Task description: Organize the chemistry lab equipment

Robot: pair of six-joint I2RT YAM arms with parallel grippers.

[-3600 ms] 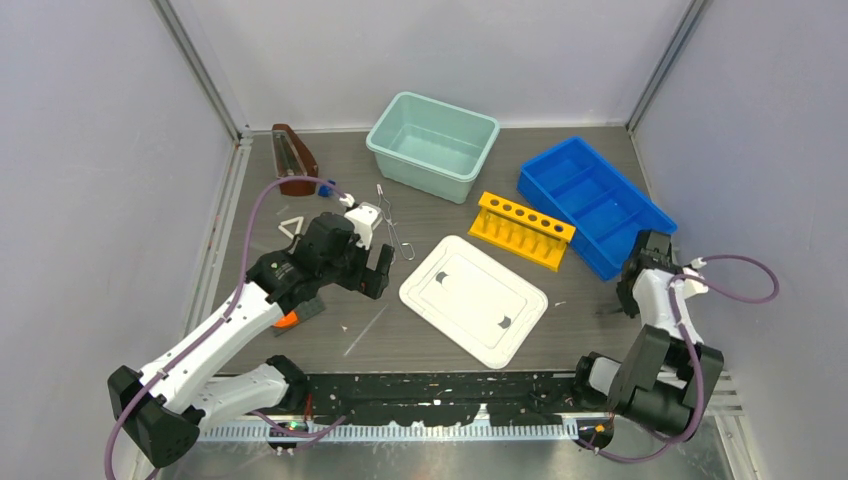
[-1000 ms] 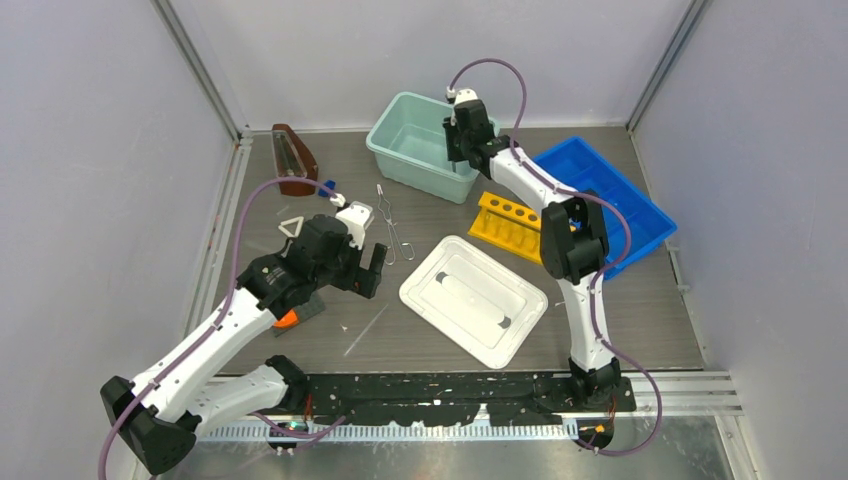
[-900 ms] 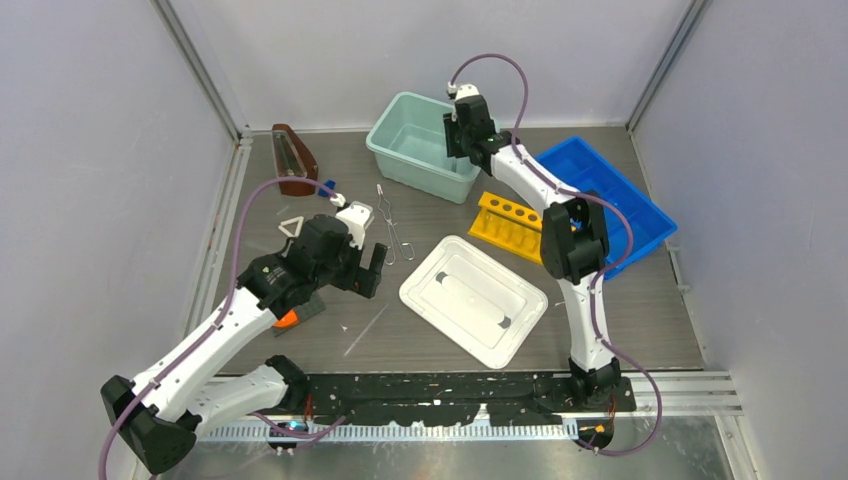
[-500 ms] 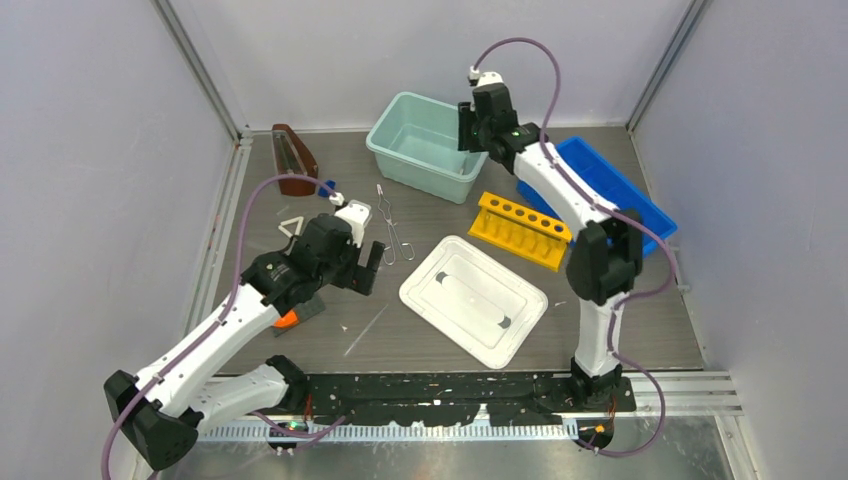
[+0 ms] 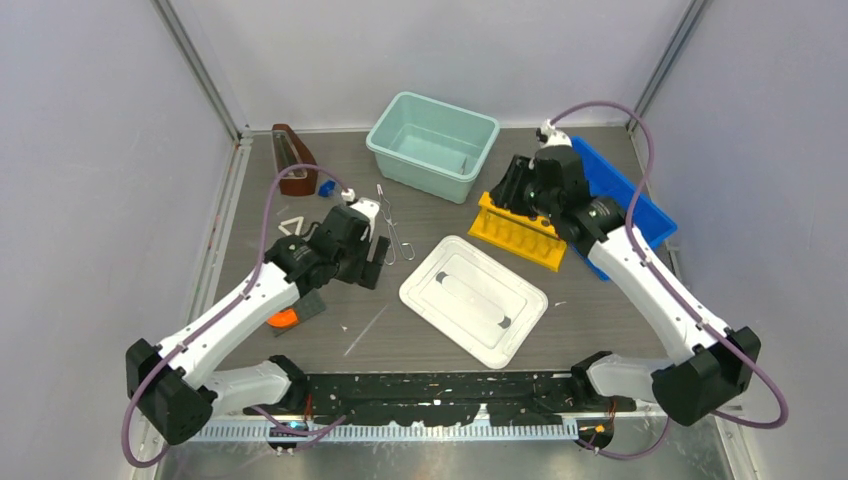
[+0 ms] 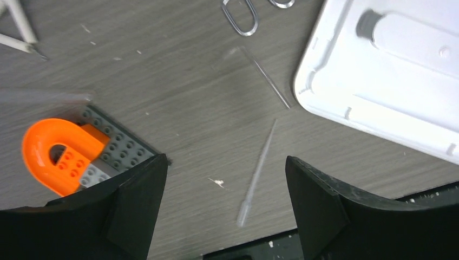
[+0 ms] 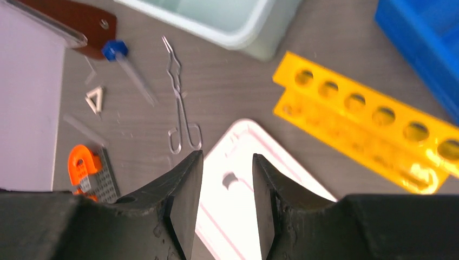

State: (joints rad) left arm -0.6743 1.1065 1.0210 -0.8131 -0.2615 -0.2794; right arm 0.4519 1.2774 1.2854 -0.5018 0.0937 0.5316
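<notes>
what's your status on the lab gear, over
Left end effector open, empty, over glass rod. Right end effector narrowly open, empty. Tongs, triangle unsorted. White lid beside rod.

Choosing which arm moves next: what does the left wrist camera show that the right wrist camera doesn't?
Left wrist only: a clear dropper on the table, between the fingers of the open left gripper. Right wrist only: the yellow rack, teal bin, blue tray and blue knob. Both: the white lid, wire tongs and orange piece.
</notes>
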